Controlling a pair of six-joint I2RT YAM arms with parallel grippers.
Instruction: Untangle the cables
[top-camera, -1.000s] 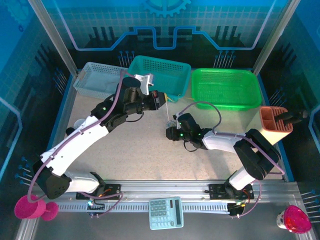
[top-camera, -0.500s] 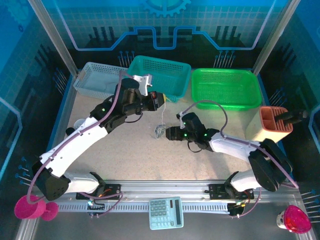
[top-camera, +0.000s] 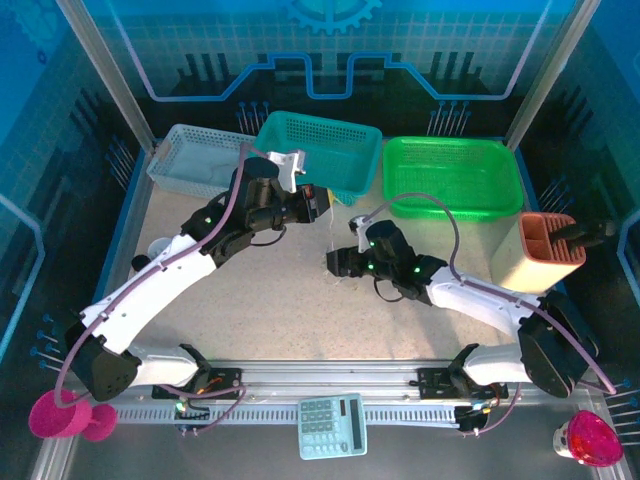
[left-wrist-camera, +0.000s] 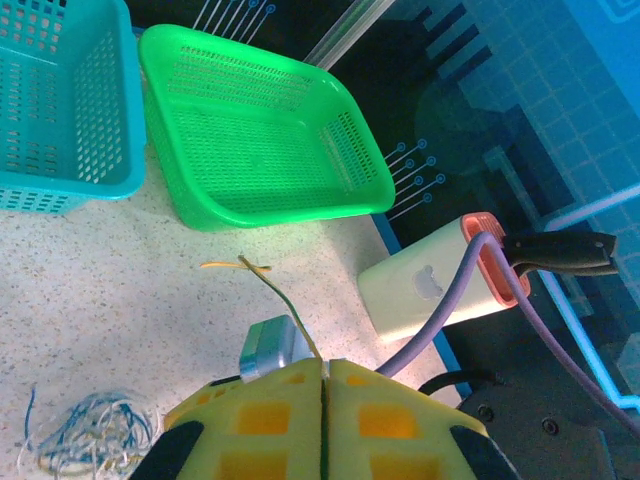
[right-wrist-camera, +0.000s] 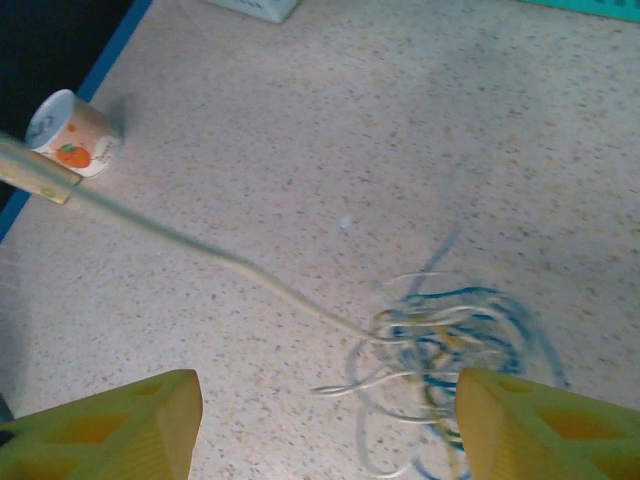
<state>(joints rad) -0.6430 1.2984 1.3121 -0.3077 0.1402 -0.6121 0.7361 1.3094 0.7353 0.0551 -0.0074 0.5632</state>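
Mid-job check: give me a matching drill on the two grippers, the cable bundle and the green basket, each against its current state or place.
Things:
1. left gripper
2. right gripper
3. cable bundle
4. green basket

States or places:
A. empty, beside the teal basket
B. open, over the bundle
C. lying on the tabletop
D. shut on one thin strand

Pairs: 1-D, 2-B, 3-C, 4-A

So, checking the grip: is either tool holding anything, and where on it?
The left tool pinches one thin yellowish wire near its end, a short tail poking out. The right tool is open, holding nothing.
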